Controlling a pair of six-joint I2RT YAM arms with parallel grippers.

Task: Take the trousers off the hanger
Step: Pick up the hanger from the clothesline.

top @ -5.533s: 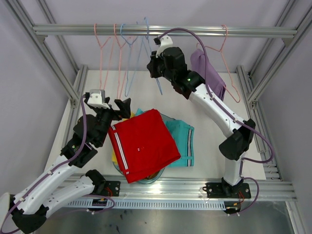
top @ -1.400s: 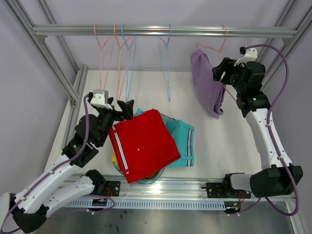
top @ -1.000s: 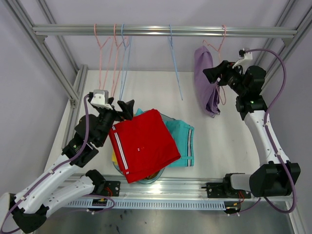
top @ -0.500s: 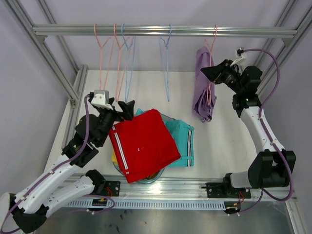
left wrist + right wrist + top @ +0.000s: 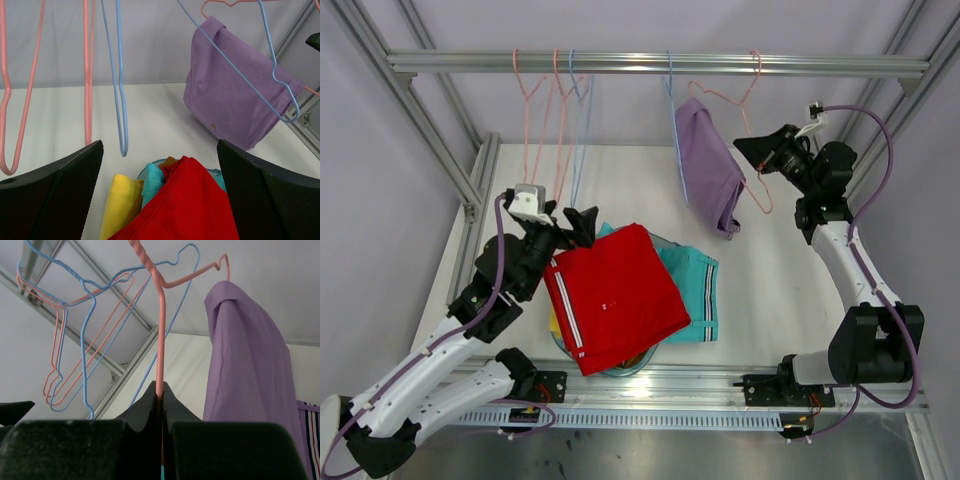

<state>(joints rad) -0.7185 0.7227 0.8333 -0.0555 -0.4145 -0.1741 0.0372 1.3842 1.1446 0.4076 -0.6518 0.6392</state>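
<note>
On the rail [image 5: 650, 64], one garment is left: lilac trousers [image 5: 708, 170], draped over a pink hanger [image 5: 160, 330] and swung out at a tilt, well above the desk [image 5: 770, 290].

Right fingers [image 5: 150, 400]: pinched tight on that hanger's wire, just beside the cloth, not on the cloth.
Left fingers [image 5: 55, 190]: spread wide, holding nothing, poised above the pile.

Progress (judgement): four of five pairs are off, and the last is not yet freed, so the task is most of the way through. Sliding the lilac pair off its wire remains.

Counts:
- Trousers: five. One is hanging. Four are heaped in a bowl [image 5: 625, 372]: red pair [image 5: 615, 295] on top, teal pair [image 5: 695, 290] beneath, yellow pair [image 5: 120, 205] at the edge, and brown pair [image 5: 170, 162] showing only as a sliver.
- Hangers: five, three pink and two blue. Four are empty hangers [image 5: 560, 130]; one is loaded.
- Arms: two.
</note>
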